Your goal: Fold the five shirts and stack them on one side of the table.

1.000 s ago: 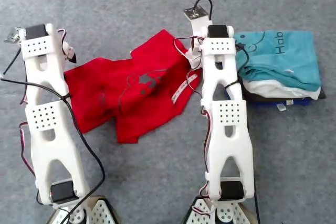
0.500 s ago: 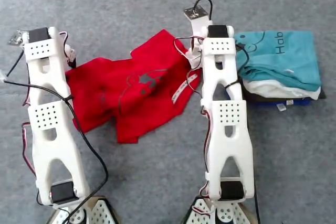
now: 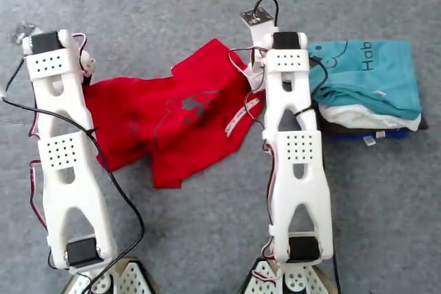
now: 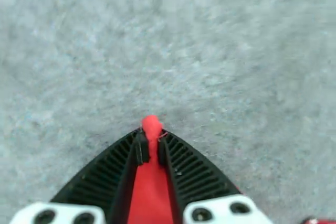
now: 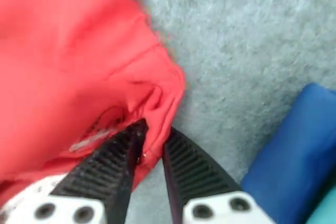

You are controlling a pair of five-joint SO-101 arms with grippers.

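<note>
Red shirt [image 3: 172,125] lies rumpled, my left gripper [image 4: 149,137] having just pinched its edge, my right gripper [image 5: 154,129] pinching the opposite edge.

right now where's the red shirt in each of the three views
High view: the red shirt lies spread between the two arms, beside the folded stack.
Left wrist view: a pinch of it is clamped in the left gripper.
Right wrist view: its hem is caught in the right gripper, near the blue shirt.
Shared landmark: the grey table under it.
</note>
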